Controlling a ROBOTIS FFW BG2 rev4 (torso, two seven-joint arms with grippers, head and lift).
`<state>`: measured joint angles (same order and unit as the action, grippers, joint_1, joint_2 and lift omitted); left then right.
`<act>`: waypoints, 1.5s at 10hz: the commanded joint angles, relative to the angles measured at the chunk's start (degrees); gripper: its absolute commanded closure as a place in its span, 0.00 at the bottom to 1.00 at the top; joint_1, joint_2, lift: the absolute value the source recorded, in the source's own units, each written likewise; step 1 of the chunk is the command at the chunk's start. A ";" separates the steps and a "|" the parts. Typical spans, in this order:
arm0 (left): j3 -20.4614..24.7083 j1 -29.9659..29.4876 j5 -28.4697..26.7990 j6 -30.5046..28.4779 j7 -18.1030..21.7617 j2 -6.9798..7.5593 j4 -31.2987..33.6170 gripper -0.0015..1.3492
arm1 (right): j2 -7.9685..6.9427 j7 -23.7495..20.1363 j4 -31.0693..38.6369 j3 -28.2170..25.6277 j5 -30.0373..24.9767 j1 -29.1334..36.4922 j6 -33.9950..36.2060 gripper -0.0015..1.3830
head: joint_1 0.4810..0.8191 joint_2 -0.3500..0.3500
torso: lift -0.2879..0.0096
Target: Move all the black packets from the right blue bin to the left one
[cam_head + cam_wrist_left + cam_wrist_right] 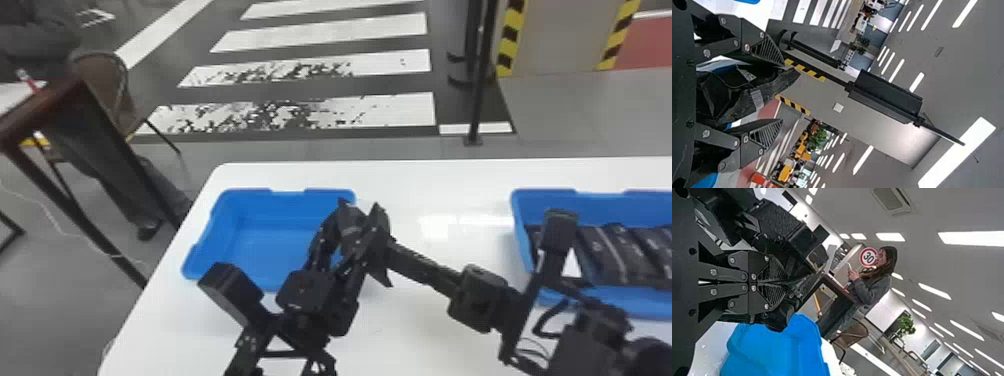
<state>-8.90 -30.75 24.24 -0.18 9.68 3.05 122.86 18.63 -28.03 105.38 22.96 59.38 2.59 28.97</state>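
Between the bins, over the left bin's near right side, my left gripper [359, 216] and right gripper [393, 248] meet in the head view. A black packet [352, 232] with a grey band is there between them. In the left wrist view the left gripper [783, 93] stands open, with the packet [738, 92] lying between its spread fingers. In the right wrist view my right gripper [784, 282] has its fingers together on dark packet material. The left blue bin [227, 200] holds no packet in its visible part. Several black packets [605, 255] lie in the right blue bin [545, 196].
A white table [435, 195] carries both bins, and the two arms cross above its near middle. A person sits beyond its left edge, by a dark brown table [47, 107]. A black post [479, 95] stands behind the table.
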 commanded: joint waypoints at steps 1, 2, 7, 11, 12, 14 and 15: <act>-0.36 -0.33 -1.16 0.33 -0.81 0.11 0.39 0.90 | -0.09 0.08 -0.12 0.00 0.38 -0.21 -0.71 0.86 | 0.63 0.82 | 0.50; -0.58 -0.33 -2.18 0.89 -1.25 0.11 0.82 0.90 | -0.09 -0.01 -0.26 0.00 0.38 -0.63 -0.99 0.86 | 0.63 0.82 | 0.50; -0.36 -0.33 -3.33 3.84 -2.74 0.20 0.82 0.90 | -0.18 -0.53 -2.51 0.00 1.75 0.22 -4.78 0.00 | 0.63 0.82 | 0.50; 9.93 8.95 -23.89 10.31 -7.22 -2.00 -14.65 0.90 | -0.18 -0.97 -3.92 -0.57 4.49 1.48 -6.89 0.09 | 0.63 0.87 | 0.50; 12.78 12.75 -29.15 13.55 -8.01 -2.26 -20.70 0.90 | -0.18 -0.97 -3.78 -0.91 4.26 1.48 -7.03 0.09 | 0.63 0.91 | 0.50; 15.18 15.70 -27.44 16.50 -8.45 -2.08 -27.31 0.37 | -0.18 -0.89 -3.78 -3.08 2.32 1.48 -6.75 0.08 | 0.63 0.98 | 0.50; 15.18 14.72 -25.04 19.74 -8.45 -2.17 -27.31 0.04 | -0.35 -0.01 -2.51 -7.20 -2.14 1.48 -2.53 0.08 | 0.63 0.98 | 0.50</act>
<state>6.13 -15.59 -2.26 17.72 1.23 0.92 95.82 18.36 -28.21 102.24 18.04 59.67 4.06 24.30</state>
